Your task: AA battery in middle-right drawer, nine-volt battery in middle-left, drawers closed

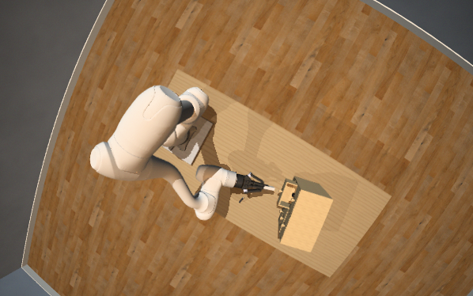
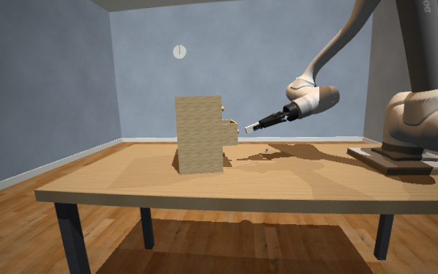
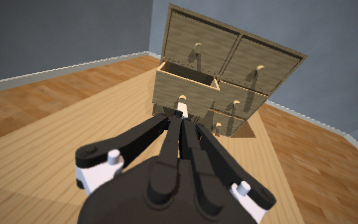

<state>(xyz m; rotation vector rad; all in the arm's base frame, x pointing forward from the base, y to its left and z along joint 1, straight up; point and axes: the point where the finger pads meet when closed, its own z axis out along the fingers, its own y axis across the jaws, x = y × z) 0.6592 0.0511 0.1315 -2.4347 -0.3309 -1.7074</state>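
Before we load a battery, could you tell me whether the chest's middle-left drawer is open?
Open: the middle-left drawer juts from the chest; the others sit flush.
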